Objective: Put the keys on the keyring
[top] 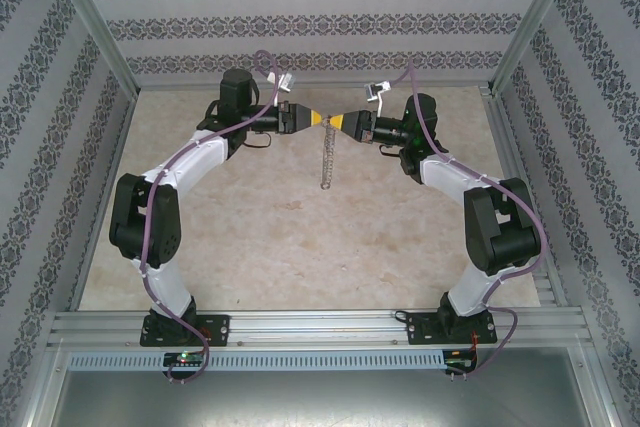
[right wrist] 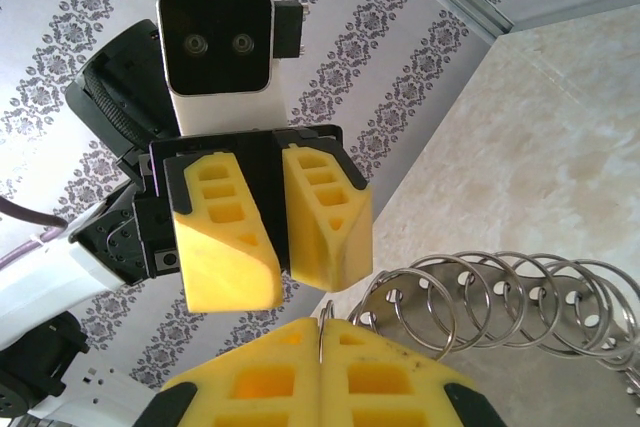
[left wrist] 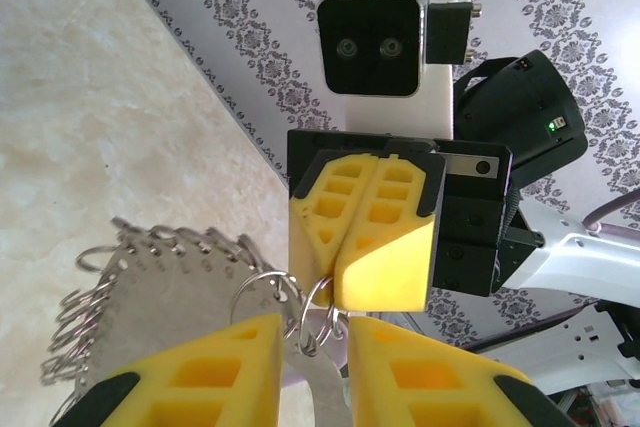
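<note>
My two grippers meet tip to tip above the back middle of the table. The keyring [top: 325, 160] hangs below them, a thin grey metal piece fringed with wire loops [left wrist: 150, 282] [right wrist: 540, 297]. My right gripper [right wrist: 320, 332] [top: 341, 123] [left wrist: 337, 287] is shut on one thin wire loop at the keyring's near end. My left gripper [left wrist: 315, 332] [top: 308, 119] [right wrist: 283, 287] faces it with its fingers a little apart, on either side of a flat silvery key [left wrist: 326, 387] but not gripping it. The key's top end sits among small loops right under the right fingertips. The key's lower part is cut off by the frame.
The pale stone-patterned table [top: 250, 237] lies well below both grippers. Patterned walls enclose it on three sides, with metal posts at the back corners [top: 100, 37]. An aluminium rail [top: 320, 327] runs along the near edge by the arm bases.
</note>
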